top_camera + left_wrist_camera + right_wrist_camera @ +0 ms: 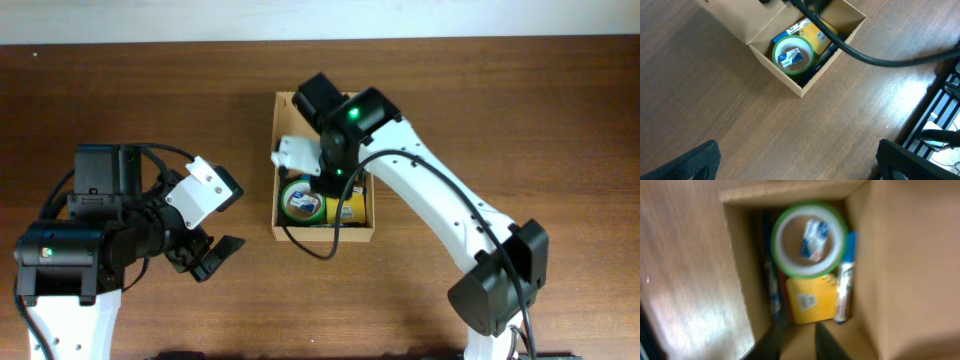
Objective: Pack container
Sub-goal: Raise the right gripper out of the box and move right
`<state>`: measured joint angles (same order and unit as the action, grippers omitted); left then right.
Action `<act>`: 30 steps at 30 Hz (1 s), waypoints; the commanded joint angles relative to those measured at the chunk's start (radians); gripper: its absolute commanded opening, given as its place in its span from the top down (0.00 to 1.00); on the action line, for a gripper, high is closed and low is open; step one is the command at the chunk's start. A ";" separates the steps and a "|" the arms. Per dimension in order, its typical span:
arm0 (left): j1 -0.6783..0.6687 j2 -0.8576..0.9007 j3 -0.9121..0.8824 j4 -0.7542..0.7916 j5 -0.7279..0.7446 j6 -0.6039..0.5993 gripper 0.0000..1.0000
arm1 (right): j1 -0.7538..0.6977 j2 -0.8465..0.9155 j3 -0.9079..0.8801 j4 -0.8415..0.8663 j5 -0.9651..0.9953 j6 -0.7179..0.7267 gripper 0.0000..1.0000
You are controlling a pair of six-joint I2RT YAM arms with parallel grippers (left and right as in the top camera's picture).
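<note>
The container [325,236] is an open tan cardboard box at the table's middle, with its flap lid [740,20] folded back. Inside lie a green tape roll [287,200] with a small white and blue packet in its hole, a yellow item [350,208] and a blue and white marker [845,285]. My right gripper [797,342] hangs over the box's inside, its jaws a narrow gap apart with only bare cardboard between them. The wrist hides its fingers in the overhead view. My left gripper [205,258] stands wide open over bare table, left of the box.
A black cable [855,50] from the right arm runs across the box's corner and hangs past its front wall. In the left wrist view, the table's edge and a black frame [940,110] show at the right. Brown wooden table [500,100] surrounds the box.
</note>
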<state>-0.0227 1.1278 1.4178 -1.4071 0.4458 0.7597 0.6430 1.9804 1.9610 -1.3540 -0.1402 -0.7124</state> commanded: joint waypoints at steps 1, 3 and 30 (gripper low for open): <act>0.006 -0.001 0.018 0.000 0.018 0.013 0.01 | -0.009 -0.021 0.080 -0.004 -0.003 0.057 0.94; 0.006 -0.001 0.018 0.000 0.018 0.013 0.00 | -0.025 -0.028 0.108 -0.004 -0.003 0.068 0.96; 0.006 -0.001 0.018 0.047 -0.179 0.014 0.01 | -0.464 -0.044 0.141 -0.004 -0.167 0.258 0.96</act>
<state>-0.0227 1.1278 1.4178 -1.3705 0.3210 0.7601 0.2035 1.9793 2.0796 -1.3563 -0.2577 -0.4690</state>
